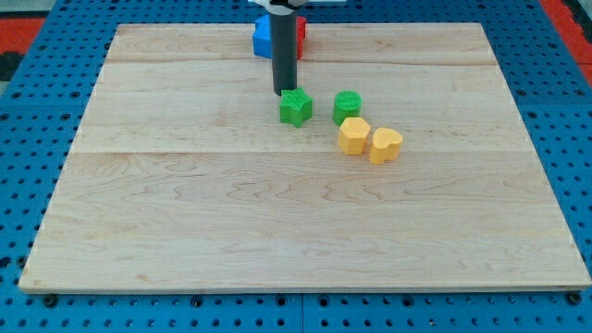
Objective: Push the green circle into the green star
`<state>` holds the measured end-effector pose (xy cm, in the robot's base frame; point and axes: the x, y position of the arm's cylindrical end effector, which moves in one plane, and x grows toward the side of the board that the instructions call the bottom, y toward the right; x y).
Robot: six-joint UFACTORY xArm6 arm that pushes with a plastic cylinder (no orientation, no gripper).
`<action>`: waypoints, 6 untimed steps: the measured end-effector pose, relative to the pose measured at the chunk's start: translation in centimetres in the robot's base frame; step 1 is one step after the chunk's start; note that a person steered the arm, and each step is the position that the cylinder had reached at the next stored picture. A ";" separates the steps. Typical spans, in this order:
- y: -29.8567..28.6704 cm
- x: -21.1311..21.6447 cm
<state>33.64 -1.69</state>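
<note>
The green star (295,106) lies on the wooden board (296,213), above the board's middle. The green circle (348,104) lies a short way to its right, with a small gap between them. My tip (284,93) stands just above and left of the green star, touching or nearly touching its top edge. The tip is on the far side of the star from the green circle.
A yellow hexagon (353,135) and a yellow heart (385,145) lie side by side just below and right of the green circle. A blue block (264,37) and a red block (301,35) sit at the view's top behind the rod.
</note>
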 end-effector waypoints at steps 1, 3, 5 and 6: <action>4.6 0.0; 12.6 2.2; 6.4 3.6; 5.4 3.6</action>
